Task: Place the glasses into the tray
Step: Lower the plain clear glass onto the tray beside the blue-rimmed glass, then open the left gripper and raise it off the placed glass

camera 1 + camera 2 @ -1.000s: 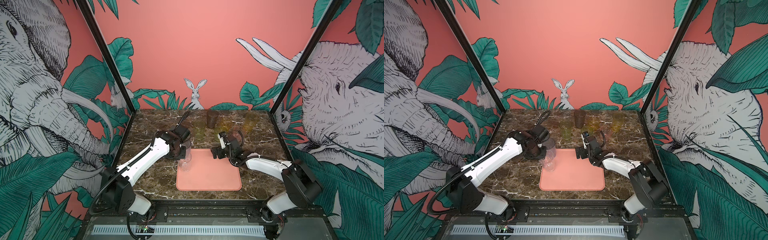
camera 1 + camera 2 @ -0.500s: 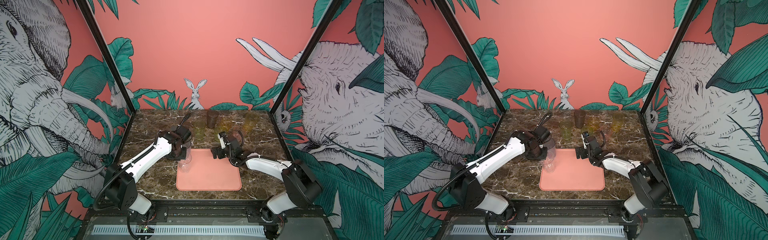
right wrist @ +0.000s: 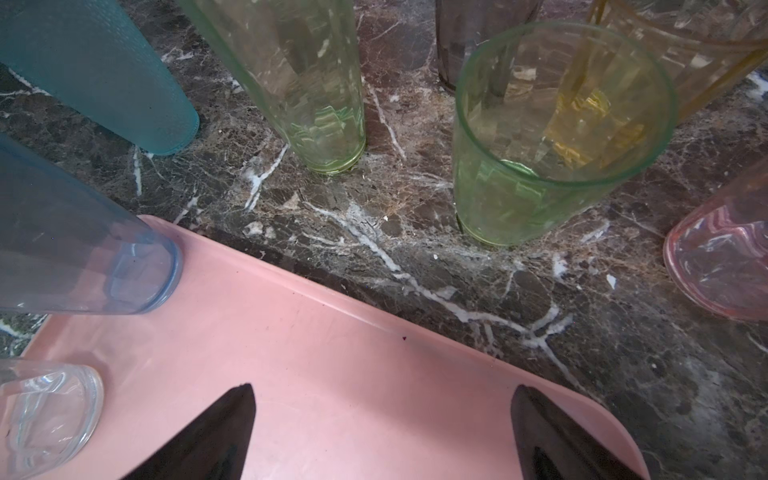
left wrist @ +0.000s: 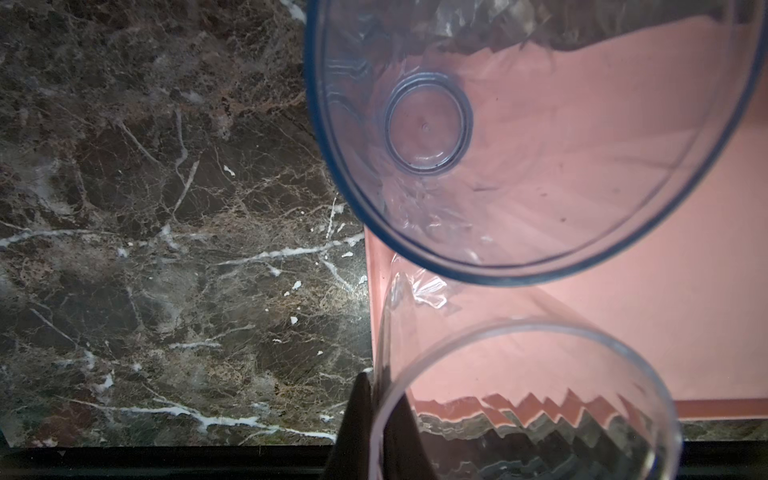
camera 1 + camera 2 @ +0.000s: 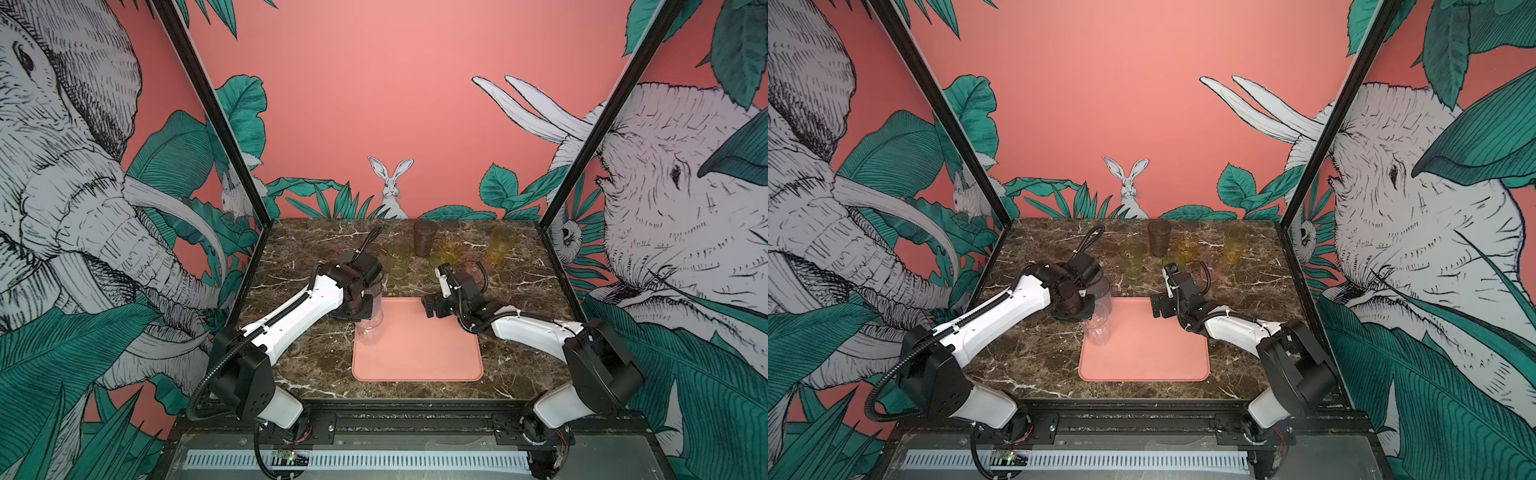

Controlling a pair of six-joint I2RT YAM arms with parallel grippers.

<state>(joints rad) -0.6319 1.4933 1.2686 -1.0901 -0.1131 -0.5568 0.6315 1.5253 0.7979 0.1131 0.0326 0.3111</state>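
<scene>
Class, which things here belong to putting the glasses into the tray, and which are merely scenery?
Belongs: tray; clear tumbler; blue-tinted tumbler; frosted teal tumbler; tall green tumbler; short green tumbler; brown tumbler; amber tumblers; pink tumbler.
Scenery: marble tabletop; painted rabbit.

Top cams high, front, down-facing; wrist cams close, tray (image 3: 332, 353) shared.

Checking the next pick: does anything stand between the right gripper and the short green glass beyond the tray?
Nothing visible does. The open right gripper hangs over the tray near its far edge; only table top lies between it and the short green glass. The tall green glass and the pink glass stand off to either side.
</scene>
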